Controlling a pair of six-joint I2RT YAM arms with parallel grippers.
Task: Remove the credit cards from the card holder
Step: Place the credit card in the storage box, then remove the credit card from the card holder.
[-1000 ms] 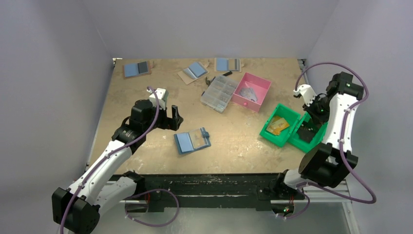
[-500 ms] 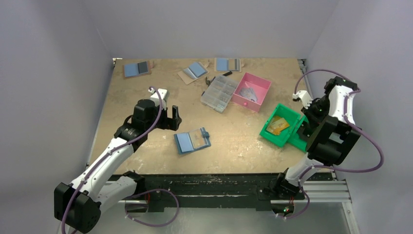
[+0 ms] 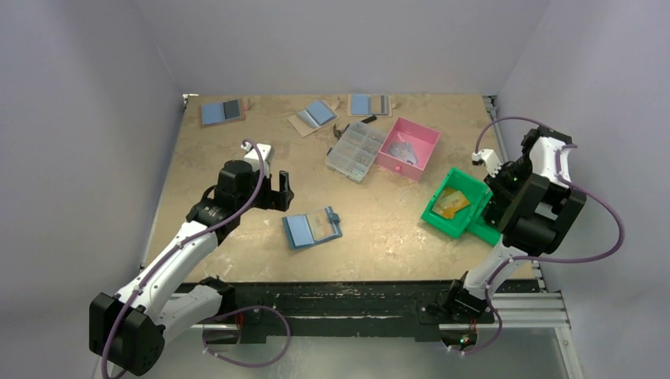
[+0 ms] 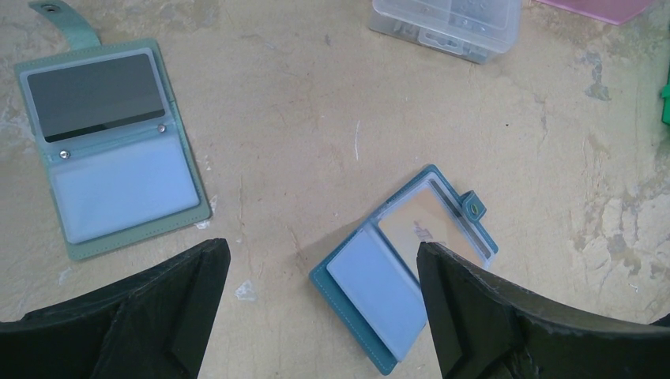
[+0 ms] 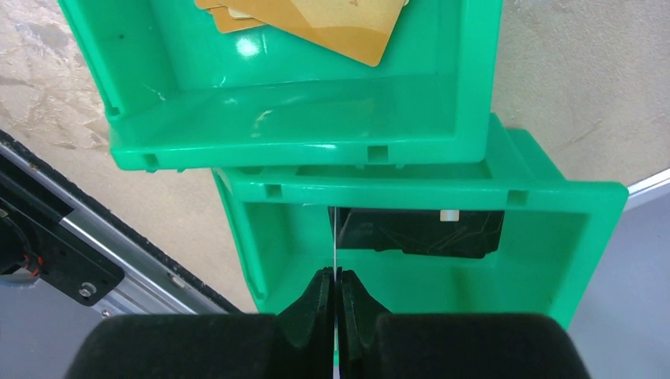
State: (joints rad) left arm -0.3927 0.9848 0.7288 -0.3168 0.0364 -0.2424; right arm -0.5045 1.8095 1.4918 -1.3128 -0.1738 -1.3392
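Note:
The card holder (image 3: pixel 312 227) (image 4: pixel 403 264) lies open on the table, one blue half and one pale half showing a tan card, with a dark teal edge. My left gripper (image 3: pixel 283 189) (image 4: pixel 320 253) hovers just above and left of it, jaws wide open and empty. My right gripper (image 3: pixel 496 204) (image 5: pixel 337 272) is over the nearer green bin (image 5: pixel 600 237), shut on a thin credit card (image 5: pixel 335 237) seen edge-on. Gold cards (image 3: pixel 450 204) (image 5: pixel 316 24) lie in the farther green bin (image 3: pixel 466 180) (image 5: pixel 284 110).
A flat black item (image 5: pixel 415 230) lies in the nearer green bin. A clear organizer (image 3: pixel 357 150) (image 4: pixel 446 24) and a pink box (image 3: pixel 408 148) sit mid-table. Other holders lie at the back (image 3: pixel 221 110) (image 3: pixel 314 117) (image 3: pixel 370 104); one with a dark panel (image 4: pixel 111 142) shows in the left wrist view.
The right arm has moved down, its gripper staying over the green bins. The left arm has hardly moved.

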